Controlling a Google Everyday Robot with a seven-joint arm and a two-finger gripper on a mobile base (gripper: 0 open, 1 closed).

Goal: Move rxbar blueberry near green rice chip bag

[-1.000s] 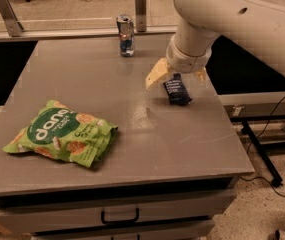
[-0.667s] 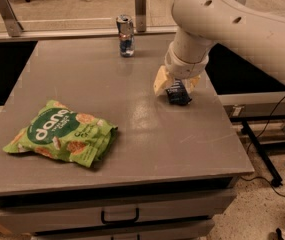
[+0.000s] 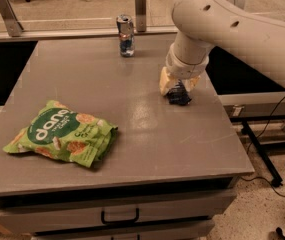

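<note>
Hand [image 3: 178, 88] over rxbar blueberry [image 3: 180, 99] (wrist vertical)

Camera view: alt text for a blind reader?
The gripper is low over the rxbar blueberry near the right edge of the table; the green rice chip bag lies front left, a drink can stands at the back.

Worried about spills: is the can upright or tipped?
Upright: the can stands on its base; the gripper is at the rxbar blueberry.

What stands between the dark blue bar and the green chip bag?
Nothing visible does. The gripper is down at the bar, and only the table surface lies between it and the chip bag. The can stands near the far edge, off that line.
</note>
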